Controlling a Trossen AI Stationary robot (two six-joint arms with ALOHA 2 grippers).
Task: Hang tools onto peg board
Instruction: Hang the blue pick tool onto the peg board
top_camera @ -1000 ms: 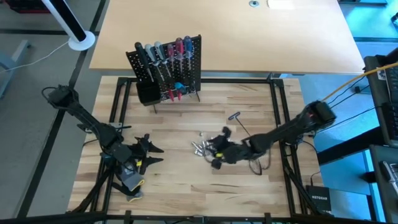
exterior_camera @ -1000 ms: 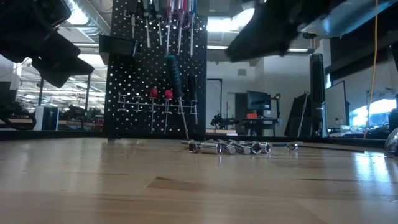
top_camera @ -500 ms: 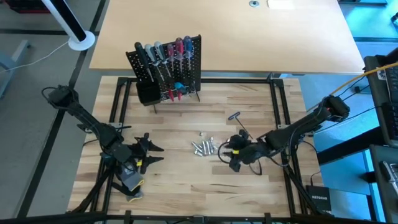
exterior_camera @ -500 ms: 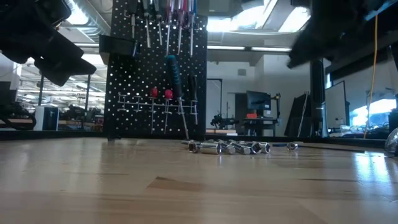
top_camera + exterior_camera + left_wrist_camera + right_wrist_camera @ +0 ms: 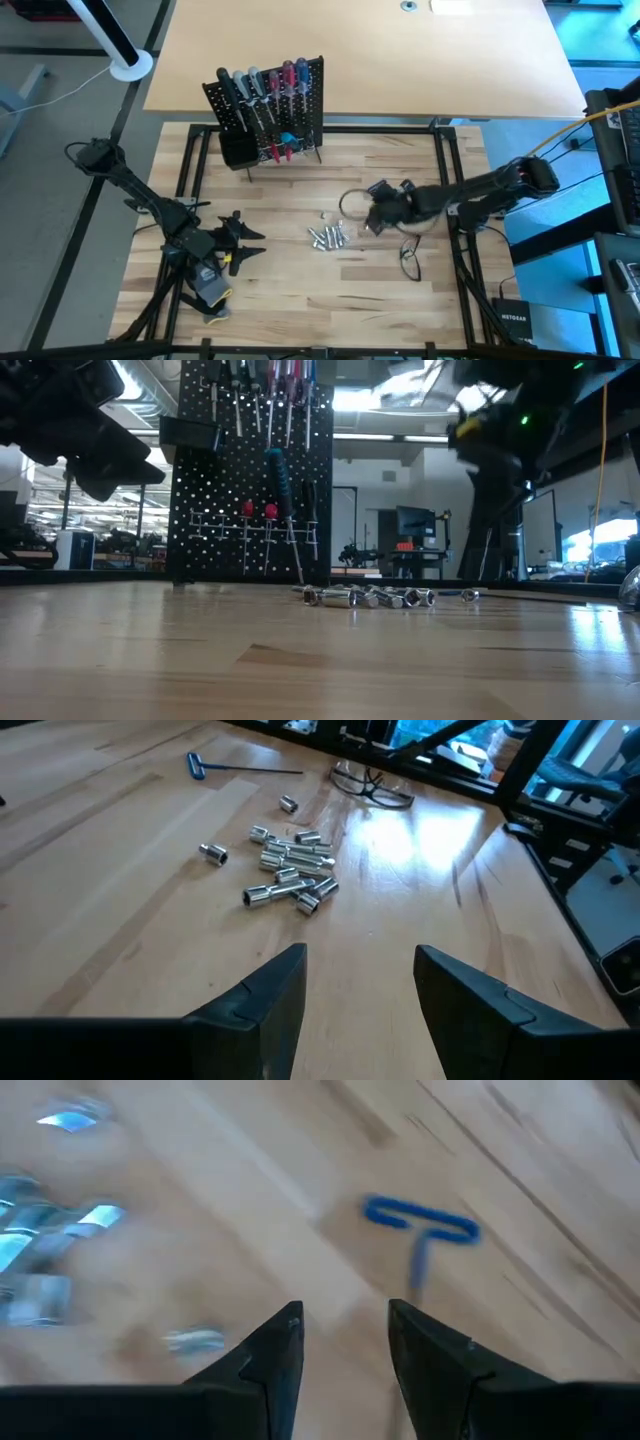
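**Right pincer lining up over the blue T-handle tool**

Right pincer (image 5: 375, 212) is hanging low over the worktop (image 5: 300, 290), jaws parted a moderate gap, holding nothing. In the right wrist view the blue T-handle tool (image 5: 420, 1230) is lying just ahead of the fingertips (image 5: 285, 1330), shaft running back toward the gap between them. Judgement: the pincer is sitting here to straddle that shaft; the tool lies flat on the wood, so a near-vertical approach looks necessary.

The silver bits (image 5: 328, 236) are lying in a loose heap just beside this pincer, on the side toward the left arm. They are clear of the fingers but close enough that a sweep could scatter them; being round, they would probably roll.

A pair of glasses (image 5: 370, 788) is lying on the worktop past the bits in the left wrist view; not part of the job.

The peg board (image 5: 268, 110) is standing upright well beyond the pincer at the far edge of the worktop, with screwdrivers (image 5: 262, 82) already hanging along its top row and its bin (image 5: 237, 150) at the lower corner.

Left pincer (image 5: 240, 240) is waiting low on the far side of the bits, jaws part open and empty, pointed at the heap.

Task is partly done, judging by the filled top row; T-handle and bits not yet hung.
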